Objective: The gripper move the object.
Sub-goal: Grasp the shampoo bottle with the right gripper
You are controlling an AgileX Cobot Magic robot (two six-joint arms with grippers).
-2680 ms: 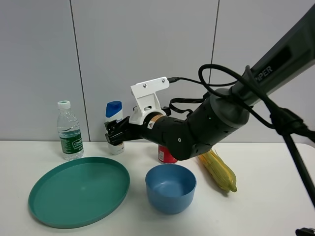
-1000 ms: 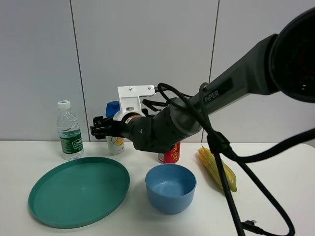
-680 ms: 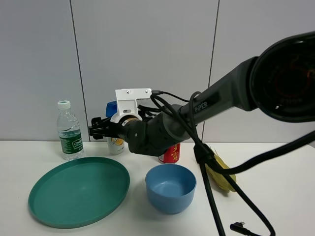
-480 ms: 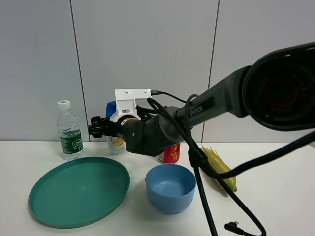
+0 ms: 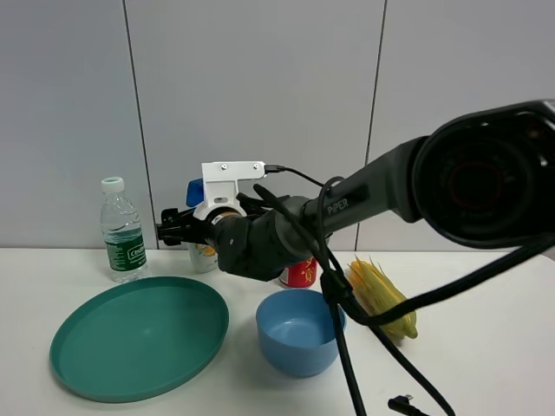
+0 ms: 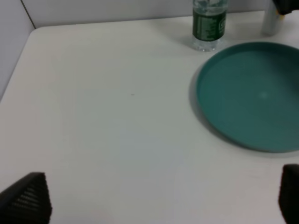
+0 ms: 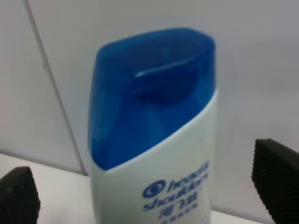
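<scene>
The right tool point(image 5: 166, 230), jaws wide apart, flanks the white plastic blue-capped shampoo bottle point(image 7: 154, 154). A clear green-labelled water bottle point(image 5: 121, 236) stands near; the dark arm point(image 5: 286, 236) partly hides a red can point(image 5: 302, 274).

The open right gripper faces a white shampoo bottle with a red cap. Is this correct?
Not quite. The cap is blue, not red, as the right wrist view shows. The rest holds: the open right gripper faces the white shampoo bottle.
</scene>
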